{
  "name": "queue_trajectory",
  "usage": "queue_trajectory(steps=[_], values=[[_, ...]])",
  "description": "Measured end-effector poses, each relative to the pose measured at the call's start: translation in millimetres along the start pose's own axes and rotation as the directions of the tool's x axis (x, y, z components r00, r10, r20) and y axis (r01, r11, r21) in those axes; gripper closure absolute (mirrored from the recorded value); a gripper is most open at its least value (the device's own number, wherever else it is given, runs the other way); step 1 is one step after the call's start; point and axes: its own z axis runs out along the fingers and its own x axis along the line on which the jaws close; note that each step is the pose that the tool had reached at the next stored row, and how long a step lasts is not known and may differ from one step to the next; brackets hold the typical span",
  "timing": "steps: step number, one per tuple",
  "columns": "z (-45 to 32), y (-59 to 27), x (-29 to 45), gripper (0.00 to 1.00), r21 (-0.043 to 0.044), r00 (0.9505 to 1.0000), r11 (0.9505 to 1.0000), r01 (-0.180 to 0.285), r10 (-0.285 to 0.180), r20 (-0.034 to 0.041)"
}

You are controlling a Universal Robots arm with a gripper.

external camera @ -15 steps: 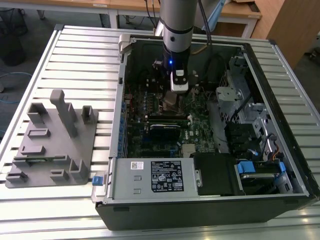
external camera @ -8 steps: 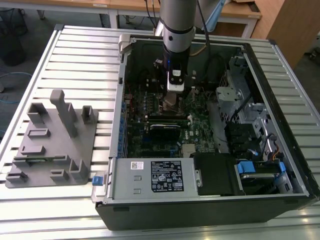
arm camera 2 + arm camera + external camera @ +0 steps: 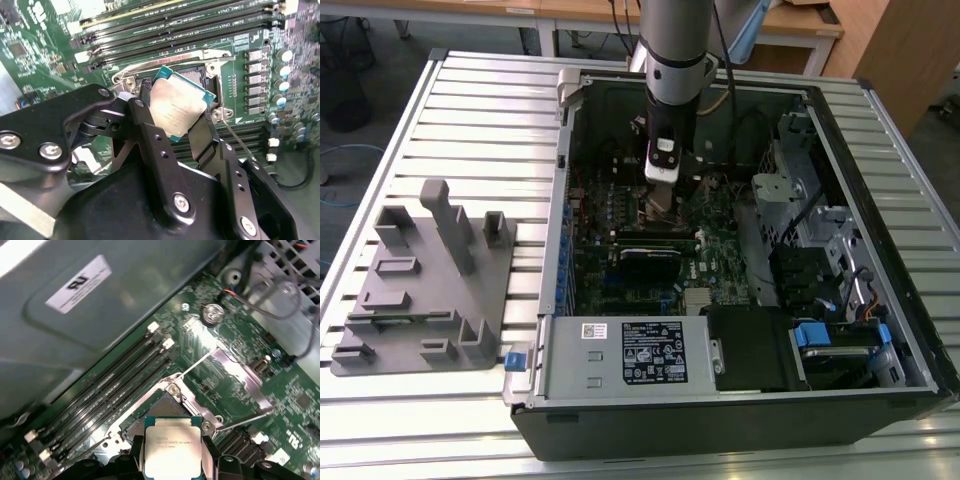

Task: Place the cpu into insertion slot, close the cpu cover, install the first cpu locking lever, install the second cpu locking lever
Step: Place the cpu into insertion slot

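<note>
the gripper [image 3: 176, 112] has its fingers closed on two opposite edges of the cpu [image 3: 172, 450], holding it tilted just above the insertion slot [image 3: 161, 410]. faint print marks the chip's top. a white printed label [image 3: 650, 352] sits inside the computer case [image 3: 720, 425], which rests on a slatted metal table [image 3: 470, 110].

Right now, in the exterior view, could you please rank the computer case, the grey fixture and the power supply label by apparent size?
1. Computer case: clearly the largest.
2. Grey fixture: it stands beside the case, on the exterior view's left.
3. Power supply label: clearly the smallest.
</note>
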Motion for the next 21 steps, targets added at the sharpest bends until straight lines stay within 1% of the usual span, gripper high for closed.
queue_trajectory(steps=[1,2,7,9,11,14,16,18,21], values=[[0.0,0.0,0.0,0.46,0.0004,0.9999,0.9999,-0.014,0.014,0.0012],[-0.1,0.0,0.0,0.46,0.0005,0.9999,0.9999,-0.017,0.017,0.0014],[0.0,0.0,0.0,0.46,0.0006,0.9998,0.9998,-0.019,0.019,0.0017],[0.1,0.0,0.0,0.46,0.001,0.9989,0.9989,-0.046,0.046,0.004],[0.1,0.0,0.0,0.46,0.0018,0.9966,0.9967,-0.082,0.081,0.0071],[0.1,0.0,0.0,0.46,0.0026,0.9906,0.9906,-0.137,0.136,0.012],[0.2,0.0,0.0,0.46,0.003,0.985,0.9851,-0.172,0.172,0.0152],[0.3,0.0,0.0,0.46,0.0033,0.9782,0.9783,-0.207,0.207,0.0184],[0.4,0.0,0.0,0.46,0.0035,0.9651,0.9654,-0.261,0.261,0.0234]])
